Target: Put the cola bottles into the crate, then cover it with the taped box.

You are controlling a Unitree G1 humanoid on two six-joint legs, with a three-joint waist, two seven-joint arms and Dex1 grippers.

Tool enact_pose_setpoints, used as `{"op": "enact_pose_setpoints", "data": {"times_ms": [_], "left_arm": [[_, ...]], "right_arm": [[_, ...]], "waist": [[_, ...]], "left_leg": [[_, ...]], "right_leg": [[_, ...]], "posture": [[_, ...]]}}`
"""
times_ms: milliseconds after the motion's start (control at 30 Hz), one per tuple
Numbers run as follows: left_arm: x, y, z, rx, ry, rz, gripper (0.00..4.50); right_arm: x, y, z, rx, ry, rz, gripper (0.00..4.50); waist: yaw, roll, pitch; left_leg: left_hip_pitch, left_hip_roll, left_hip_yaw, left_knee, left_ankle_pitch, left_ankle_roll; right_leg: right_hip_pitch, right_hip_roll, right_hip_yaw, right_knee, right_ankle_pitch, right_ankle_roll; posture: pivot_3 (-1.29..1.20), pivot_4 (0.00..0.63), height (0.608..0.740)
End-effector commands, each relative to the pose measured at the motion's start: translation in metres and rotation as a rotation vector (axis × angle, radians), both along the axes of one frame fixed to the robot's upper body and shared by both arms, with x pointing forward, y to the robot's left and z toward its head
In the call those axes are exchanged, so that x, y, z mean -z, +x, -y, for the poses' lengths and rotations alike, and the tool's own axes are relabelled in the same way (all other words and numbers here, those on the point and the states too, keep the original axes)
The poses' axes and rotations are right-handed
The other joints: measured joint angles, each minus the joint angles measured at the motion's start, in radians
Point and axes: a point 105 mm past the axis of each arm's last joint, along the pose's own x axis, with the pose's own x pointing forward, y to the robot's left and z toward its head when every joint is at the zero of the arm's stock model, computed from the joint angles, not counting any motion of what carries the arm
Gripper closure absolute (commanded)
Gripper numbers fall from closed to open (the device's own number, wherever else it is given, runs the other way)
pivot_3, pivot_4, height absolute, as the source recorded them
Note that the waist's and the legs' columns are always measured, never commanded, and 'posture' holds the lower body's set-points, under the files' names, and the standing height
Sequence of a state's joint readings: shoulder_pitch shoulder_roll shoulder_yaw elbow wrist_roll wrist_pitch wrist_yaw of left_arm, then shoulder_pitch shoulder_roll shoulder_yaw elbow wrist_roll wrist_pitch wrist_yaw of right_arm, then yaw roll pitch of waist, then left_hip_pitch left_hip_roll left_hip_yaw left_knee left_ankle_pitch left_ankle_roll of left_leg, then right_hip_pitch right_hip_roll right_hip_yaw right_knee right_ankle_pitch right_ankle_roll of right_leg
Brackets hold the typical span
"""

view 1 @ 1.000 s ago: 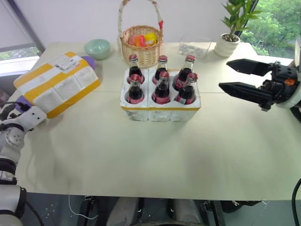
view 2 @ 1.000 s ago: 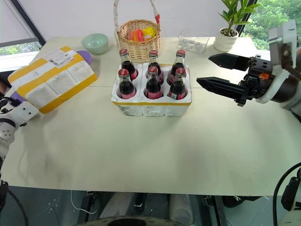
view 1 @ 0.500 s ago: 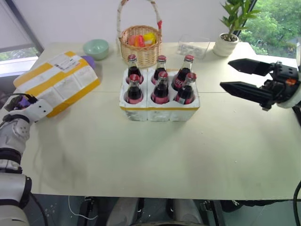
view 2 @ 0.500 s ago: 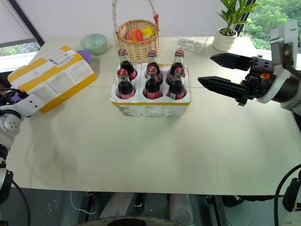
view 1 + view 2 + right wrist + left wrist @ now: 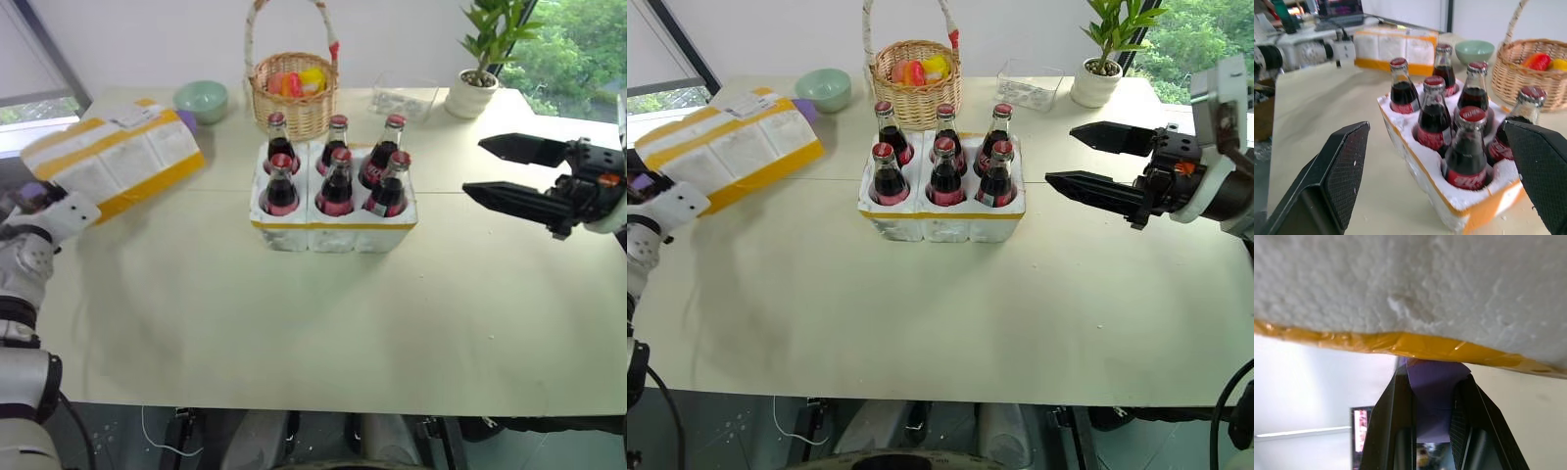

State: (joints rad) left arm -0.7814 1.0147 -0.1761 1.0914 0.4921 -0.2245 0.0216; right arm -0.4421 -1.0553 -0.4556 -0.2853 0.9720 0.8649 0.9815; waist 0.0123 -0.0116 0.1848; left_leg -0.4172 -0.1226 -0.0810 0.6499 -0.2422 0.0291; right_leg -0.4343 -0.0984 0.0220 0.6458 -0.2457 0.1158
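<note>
Counting six cola bottles (image 5: 336, 174) seated in the crate (image 5: 334, 224), we logged loading as done, covering outstanding. Left gripper (image 5: 1433, 396) was clenched on a purple tab under the taped box (image 5: 113, 161); right gripper (image 5: 502, 172), released, hovered beside the crate.

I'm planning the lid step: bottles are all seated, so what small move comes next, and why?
Probably carry the taped box toward the crate. The left gripper is shut on a purple tab at its edge, all six cola bottles stand in their wells, and the right gripper waits open.
</note>
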Motion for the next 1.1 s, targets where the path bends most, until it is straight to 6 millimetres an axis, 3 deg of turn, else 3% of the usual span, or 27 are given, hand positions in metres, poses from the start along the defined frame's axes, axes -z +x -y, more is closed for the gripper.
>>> {"op": "enact_pose_setpoints", "data": {"times_ms": [33,200,333,400,467,667,1100], "left_arm": [[-0.071,0.007,0.022,0.129,0.045,0.152,4.14],[-0.126,0.011,0.082,0.353,0.014,0.227,4.14],[-0.145,0.006,0.142,0.539,0.016,0.214,4.14],[-0.154,-0.003,0.184,0.658,0.018,0.205,4.14],[-0.158,-0.011,0.208,0.723,0.034,0.195,4.14],[-0.151,-0.024,0.24,0.77,0.102,0.13,4.14],[-0.115,-0.026,0.268,0.805,0.234,0.046,4.14]], "right_arm": [[-0.014,-0.005,0.006,0.013,-0.022,0.068,0.0],[-0.009,-0.005,0.007,0.023,-0.035,0.06,0.0],[-0.005,-0.004,0.007,0.023,-0.039,0.057,0.0],[-0.003,-0.002,0.006,0.025,-0.038,0.052,0.0],[-0.001,-0.001,0.006,0.028,-0.036,0.049,0.0],[0.001,0.003,0.008,0.051,-0.026,0.049,0.0],[0.003,0.008,0.009,0.08,0.003,0.048,0.0]], "waist": [[0.002,0.0,0.0],[0.001,0.0,0.0],[0.0,0.0,0.0],[0.0,0.0,0.0],[-0.002,0.0,0.0],[-0.006,0.0,0.0],[0.002,0.0,0.0]], "left_leg": [[-0.001,0.0,0.0,0.001,0.0,0.0],[-0.005,0.0,0.0,0.002,0.0,0.0],[-0.008,0.0,0.0,0.003,0.0,0.0],[-0.008,0.0,0.0,0.003,0.001,0.0],[-0.008,0.0,0.0,0.004,0.001,0.0],[-0.008,0.0,0.0,0.003,0.002,-0.001],[-0.008,0.0,0.0,0.005,0.002,-0.001]], "right_leg": [[-0.001,0.0,0.0,0.0,0.0,0.0],[-0.004,0.0,0.0,0.0,0.0,0.0],[-0.007,0.0,0.0,0.002,0.0,0.0],[-0.007,0.0,0.0,0.002,0.0,0.0],[-0.007,0.0,0.0,0.002,0.0,0.0],[-0.007,0.001,0.0,0.003,0.0,0.0],[-0.006,0.001,-0.001,0.003,0.0,0.0]], "posture": [[0.0,0.15,0.738],[0.0,0.15,0.738],[0.0,0.15,0.738],[0.0,0.15,0.738],[0.0,0.15,0.738],[0.0,0.15,0.738],[0.0,0.15,0.738]]}}
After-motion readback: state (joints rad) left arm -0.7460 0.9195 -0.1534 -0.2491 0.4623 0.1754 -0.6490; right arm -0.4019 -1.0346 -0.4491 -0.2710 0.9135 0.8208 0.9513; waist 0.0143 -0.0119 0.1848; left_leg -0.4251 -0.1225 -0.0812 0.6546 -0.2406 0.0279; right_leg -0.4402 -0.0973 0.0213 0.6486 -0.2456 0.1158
